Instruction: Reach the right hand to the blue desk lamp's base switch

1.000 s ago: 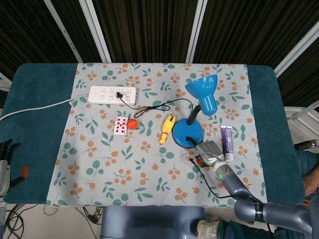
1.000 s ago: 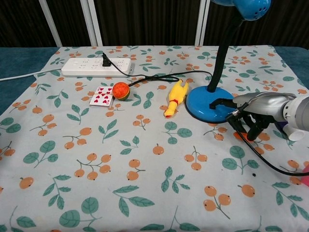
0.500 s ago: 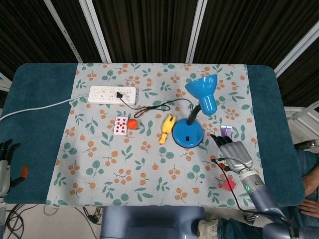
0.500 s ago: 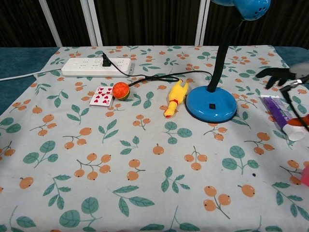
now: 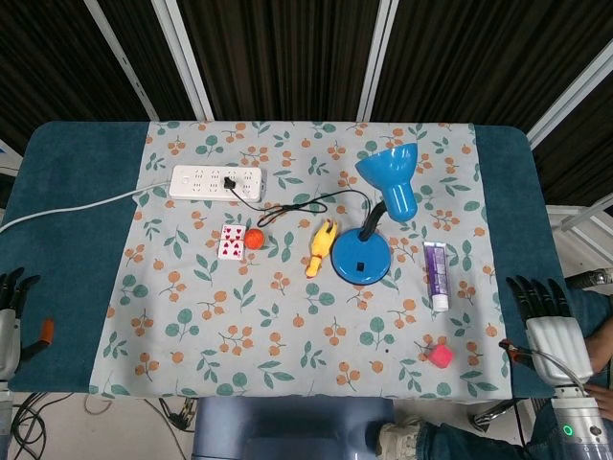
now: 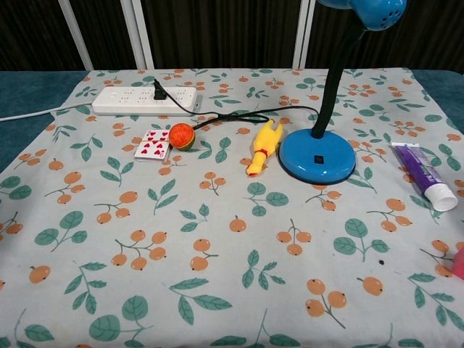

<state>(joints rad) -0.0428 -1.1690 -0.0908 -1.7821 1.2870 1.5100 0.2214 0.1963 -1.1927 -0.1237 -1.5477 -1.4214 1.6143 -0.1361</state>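
The blue desk lamp stands right of the table's middle, its round base (image 5: 361,257) (image 6: 317,157) flat on the cloth and its shade (image 5: 391,178) tilted up to the right. A small black switch (image 5: 355,265) (image 6: 316,159) sits on the front of the base. My right hand (image 5: 551,318) hangs over the blue strip at the table's right edge, far from the lamp, with its fingers spread and nothing in it. It does not show in the chest view. My left hand (image 5: 10,307) is at the far left edge, its dark fingers apart and holding nothing.
A white power strip (image 5: 216,182) feeds the lamp's black cord (image 5: 306,204). Playing cards (image 5: 231,241), an orange ball (image 5: 253,239) and a yellow rubber chicken (image 5: 322,247) lie left of the base. A purple tube (image 5: 436,274) and a pink cube (image 5: 440,356) lie to its right.
My right hand has pulled away from the lamp base, moving right and toward me, past the purple tube, and now hangs over the blue strip at the table's right edge. It has left the chest view.
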